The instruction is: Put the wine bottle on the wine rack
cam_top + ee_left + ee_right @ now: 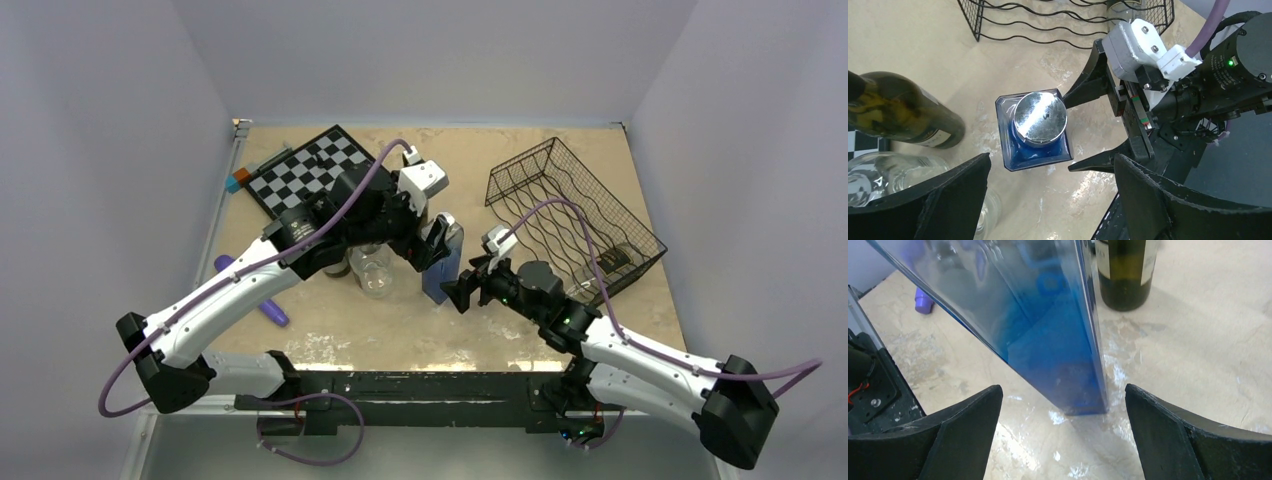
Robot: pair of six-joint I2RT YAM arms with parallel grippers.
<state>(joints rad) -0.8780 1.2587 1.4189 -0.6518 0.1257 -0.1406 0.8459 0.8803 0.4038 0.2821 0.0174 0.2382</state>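
A blue square glass bottle [443, 265] with a silver cap [1040, 119] stands on the table. My left gripper [437, 243] hovers above it, open and empty [1053, 200], with the cap just beyond its fingertips. My right gripper [462, 290] is open partway up the bottle, one finger on each side, not touching [1063, 440]. A dark green wine bottle with a label [903, 112] stands left of the blue one and also shows in the right wrist view [1125, 275]. The black wire wine rack [575, 215] stands at the back right with one bottle [615, 258] lying in it.
A clear glass bottle [373, 268] stands beside the dark bottle. A chessboard [310, 170] lies at the back left. A purple object [255, 292] lies near the left arm. The rack is to the right of the blue bottle.
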